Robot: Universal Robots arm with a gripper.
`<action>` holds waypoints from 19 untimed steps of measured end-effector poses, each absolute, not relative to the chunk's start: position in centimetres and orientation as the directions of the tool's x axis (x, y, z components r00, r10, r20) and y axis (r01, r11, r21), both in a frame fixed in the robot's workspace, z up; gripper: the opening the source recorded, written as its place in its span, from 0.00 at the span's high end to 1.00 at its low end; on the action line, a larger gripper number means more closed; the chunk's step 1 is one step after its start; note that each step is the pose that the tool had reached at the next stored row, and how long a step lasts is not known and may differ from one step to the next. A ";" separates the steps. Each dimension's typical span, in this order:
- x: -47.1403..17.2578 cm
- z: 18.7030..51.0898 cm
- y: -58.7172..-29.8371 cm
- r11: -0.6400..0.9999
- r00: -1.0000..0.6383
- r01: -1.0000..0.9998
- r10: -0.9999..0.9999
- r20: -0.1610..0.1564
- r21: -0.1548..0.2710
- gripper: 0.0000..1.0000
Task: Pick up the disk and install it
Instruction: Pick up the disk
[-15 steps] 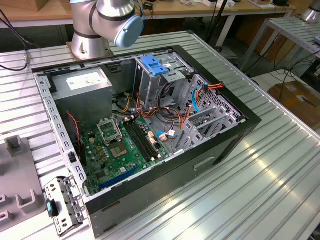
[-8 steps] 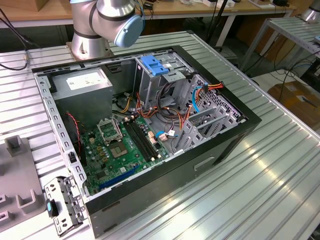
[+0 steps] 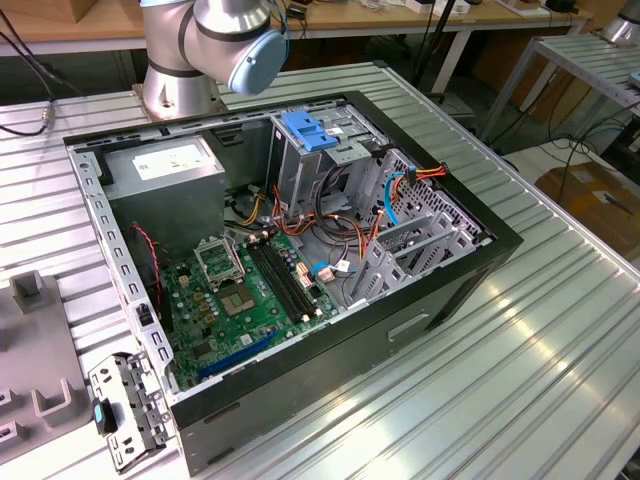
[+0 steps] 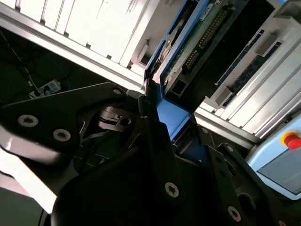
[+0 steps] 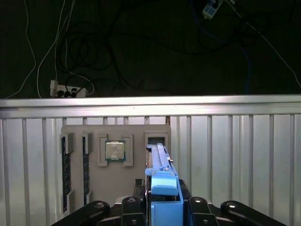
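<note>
Blue-framed disk (image 5: 162, 181), processor (image 5: 115, 150) below

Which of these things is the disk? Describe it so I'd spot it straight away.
On the ribbed metal table lies a grey holder tray with a square chip. Above the table my gripper holds the disk, alone in its bright blue frame.

Ribbed aluminium tabletop (image 3: 540, 350), glare streaks along its slats. Wooden workbench (image 3: 60, 25) behind. Second slatted metal table (image 3: 600, 70) at the exterior view's right. Cardboard box (image 3: 590, 195) on the floor below. In the first wrist view: dark floor (image 5: 282, 28), tangled cables (image 5: 94, 49), white power strip (image 5: 63, 89).
</note>
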State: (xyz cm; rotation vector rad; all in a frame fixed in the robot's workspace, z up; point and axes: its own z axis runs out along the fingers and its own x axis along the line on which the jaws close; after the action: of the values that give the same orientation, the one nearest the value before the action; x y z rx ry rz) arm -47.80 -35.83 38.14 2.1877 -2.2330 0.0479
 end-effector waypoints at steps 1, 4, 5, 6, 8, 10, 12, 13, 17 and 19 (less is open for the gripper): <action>-47.8 38.4 -35.8 0.020 -0.021 -1.000 -0.999 0.032 -0.011 0.63; -47.8 39.3 -35.8 0.020 -0.021 -1.000 -0.999 0.032 -0.011 0.63; -47.8 39.5 -35.8 0.020 -0.021 -1.000 -0.999 0.032 -0.011 0.63; -47.8 39.7 -35.8 0.020 -0.021 -1.000 -0.999 0.032 -0.011 0.63; -47.8 40.2 -35.8 0.020 -0.021 -1.000 -0.999 0.032 -0.011 0.63; -47.8 40.6 -35.8 0.020 -0.021 -1.000 -0.999 0.032 -0.011 0.63; -47.8 41.0 -35.8 0.020 -0.021 -1.000 -0.999 0.032 -0.011 0.63; -47.8 41.4 -35.8 0.020 -0.021 -1.000 -0.999 0.032 -0.011 0.63; -47.8 42.4 -35.8 0.020 -0.021 -1.000 -0.999 0.032 -0.012 0.63; -47.8 43.0 -35.8 0.020 -0.021 -1.000 -0.999 0.032 -0.012 0.63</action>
State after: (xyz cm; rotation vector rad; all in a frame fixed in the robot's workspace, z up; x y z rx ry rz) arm -47.80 -35.83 43.04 2.1879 -2.2332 0.0482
